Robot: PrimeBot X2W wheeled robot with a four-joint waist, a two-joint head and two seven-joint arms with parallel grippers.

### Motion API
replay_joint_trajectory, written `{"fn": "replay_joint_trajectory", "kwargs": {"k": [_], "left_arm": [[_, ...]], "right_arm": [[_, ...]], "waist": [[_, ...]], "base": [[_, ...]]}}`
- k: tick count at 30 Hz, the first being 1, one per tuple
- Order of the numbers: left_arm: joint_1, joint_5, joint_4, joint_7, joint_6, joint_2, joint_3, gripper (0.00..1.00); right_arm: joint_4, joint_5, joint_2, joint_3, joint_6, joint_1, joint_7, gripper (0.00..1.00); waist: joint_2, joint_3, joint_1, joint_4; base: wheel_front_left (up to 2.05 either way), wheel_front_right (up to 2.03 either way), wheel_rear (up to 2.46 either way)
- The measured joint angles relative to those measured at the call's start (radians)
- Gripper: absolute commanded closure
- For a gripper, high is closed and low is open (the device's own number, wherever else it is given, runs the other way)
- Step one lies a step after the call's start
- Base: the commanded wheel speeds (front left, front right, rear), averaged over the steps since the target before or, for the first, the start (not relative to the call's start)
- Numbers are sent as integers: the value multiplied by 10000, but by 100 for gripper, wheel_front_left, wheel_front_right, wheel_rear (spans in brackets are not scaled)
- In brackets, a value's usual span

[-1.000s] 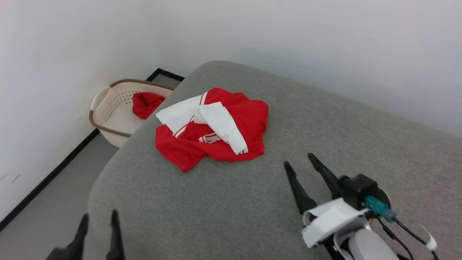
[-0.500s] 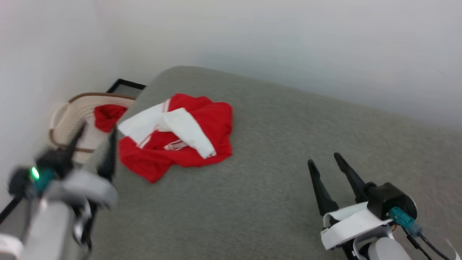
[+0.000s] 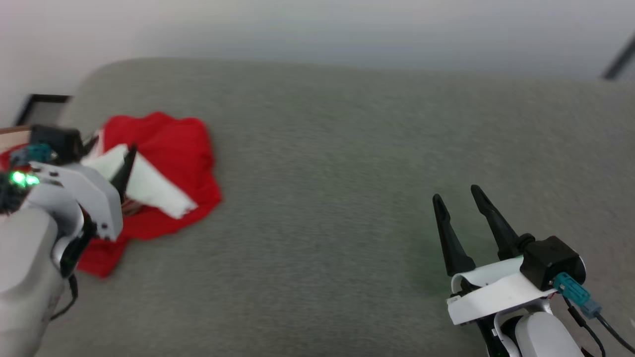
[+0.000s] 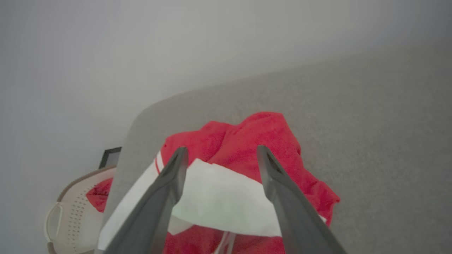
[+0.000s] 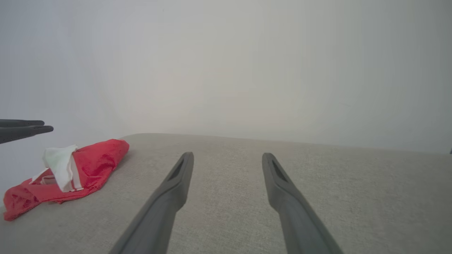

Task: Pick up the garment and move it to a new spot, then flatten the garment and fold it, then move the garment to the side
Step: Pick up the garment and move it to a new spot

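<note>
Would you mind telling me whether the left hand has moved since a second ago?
Yes. From the near corner of the grey cushion, the left hand has come forward to above the garment.

The head view is smeared in part, but the weave of the grey cushion (image 3: pixel 317 148) and the trim of the garment (image 3: pixel 168 144) can still be made out. There the left gripper (image 3: pixel 113 145) and its pale forearm (image 3: pixel 25 267) cover the garment's left part. The basket (image 4: pixel 70 225) at the far left is cut by the picture's left edge and mostly hidden behind the left gripper, as is the red cloth (image 4: pixel 97 197) inside it.
</note>
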Motion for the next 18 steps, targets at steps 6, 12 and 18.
{"fn": "replay_joint_trajectory", "kwargs": {"k": [6,12,18], "left_arm": [[-414,-2326,207,2489,-4,803,-1839,0],[-843,-3753,514,3676,-4,1605,-2771,0],[-1219,-4627,991,4098,-8,2025,-3258,0]], "right_arm": [[-188,40,0,58,0,-35,0,0],[-470,40,0,148,0,-198,0,0],[-800,27,-2,88,0,-294,0,0]], "waist": [[0,577,0,-936],[0,1214,0,-1587],[0,1919,0,-2109]], "base": [[0,0,0],[0,0,0],[0,0,0]]}}
